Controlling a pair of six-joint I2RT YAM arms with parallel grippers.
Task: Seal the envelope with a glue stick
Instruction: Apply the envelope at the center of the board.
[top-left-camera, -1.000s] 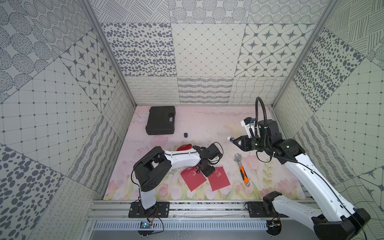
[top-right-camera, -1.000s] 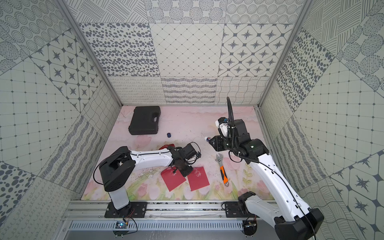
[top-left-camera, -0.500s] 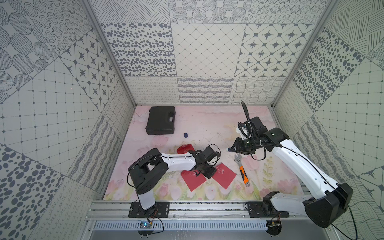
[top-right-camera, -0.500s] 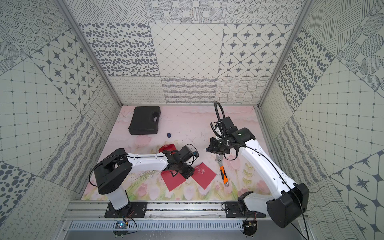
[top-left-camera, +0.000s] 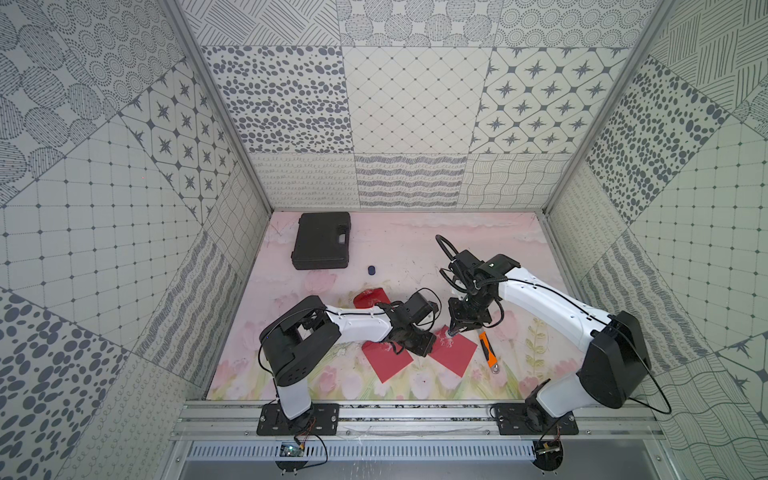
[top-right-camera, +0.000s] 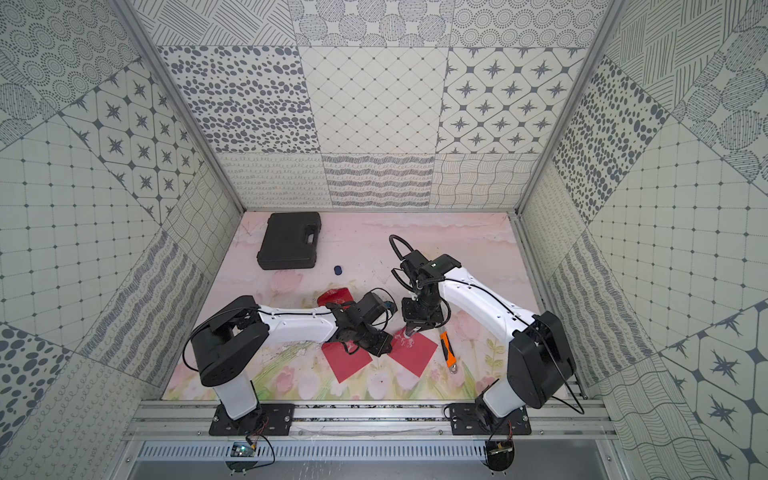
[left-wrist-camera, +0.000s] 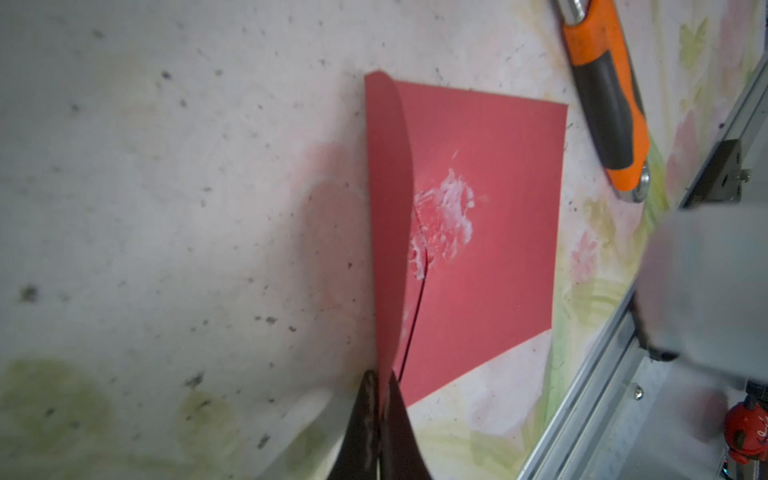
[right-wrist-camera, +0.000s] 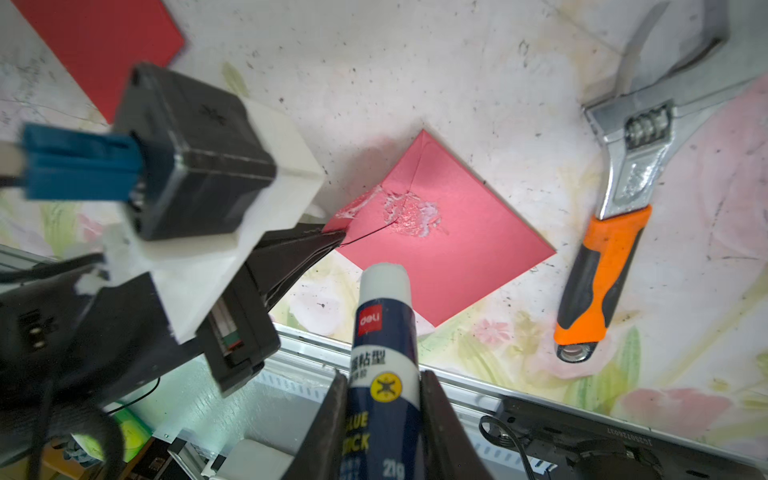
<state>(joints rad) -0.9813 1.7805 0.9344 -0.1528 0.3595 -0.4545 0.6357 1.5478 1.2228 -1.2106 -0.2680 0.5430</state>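
**Operator:** Where is the glue stick?

**Me:** The glue stick (right-wrist-camera: 384, 328) is in my right claw (right-wrist-camera: 382, 380), which is clamped on its blue-labelled barrel. It hangs over the red envelope (right-wrist-camera: 457, 249), which lies toward the near side of the counter (top-left-camera: 415, 257).

**Operator:** Which way does it point?

**Me:** Its bare white tip points down at the paper. The long axis is steep and leans a little. I cannot tell whether the tip touches.

**Operator:** How far along are you?

**Me:** Past halfway, I judge. The stick is uncapped, and the small dark blue thing (top-left-camera: 371, 270) on the far side may be its cap. A white glue smear (right-wrist-camera: 409, 216) lies on the envelope's body by the fold. My left claw (left-wrist-camera: 380, 380) is pinched together on the flap (left-wrist-camera: 388, 187) and holds it up off the body.

**Operator:** What is left?

**Me:** Perhaps one more pass of glue. Then I lower the flap onto the smear and press it flat. The wrench (right-wrist-camera: 602, 257) lies just right of the envelope and does not touch it.
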